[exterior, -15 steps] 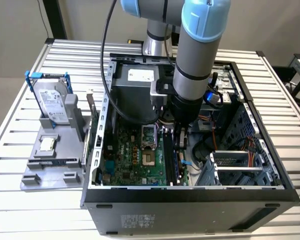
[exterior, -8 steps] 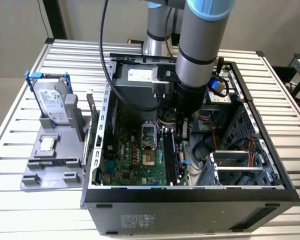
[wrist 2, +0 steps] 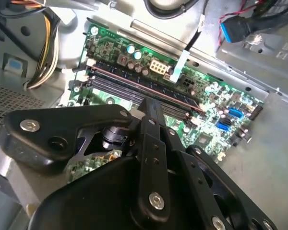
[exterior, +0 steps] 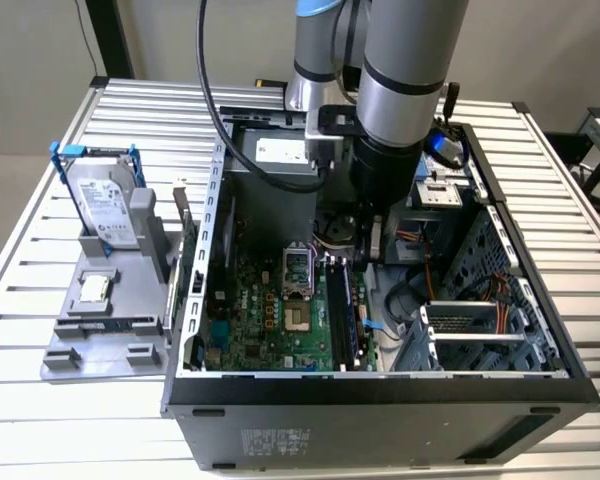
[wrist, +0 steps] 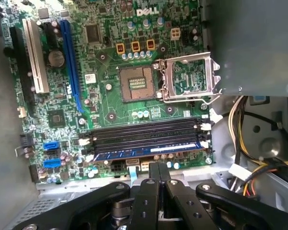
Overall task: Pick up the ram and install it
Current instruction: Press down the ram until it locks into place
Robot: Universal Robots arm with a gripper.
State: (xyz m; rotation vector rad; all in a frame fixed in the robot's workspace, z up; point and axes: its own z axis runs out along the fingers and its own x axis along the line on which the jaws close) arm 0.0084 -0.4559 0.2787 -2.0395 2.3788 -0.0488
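The ram [wrist: 146, 152], a long thin dark strip with a pale label, is sitting in the outermost of the motherboard's [wrist: 110, 115] black slots [wrist: 144, 134], inside the open case [exterior: 380, 385] on the desk [exterior: 40, 300]. The pincer [wrist: 157, 168] is hovering just beside it, fingers [wrist 2: 152, 111] clenched together, grasping nothing.

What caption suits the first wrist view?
Gripper poised beside the ram sitting in the motherboard's slots.
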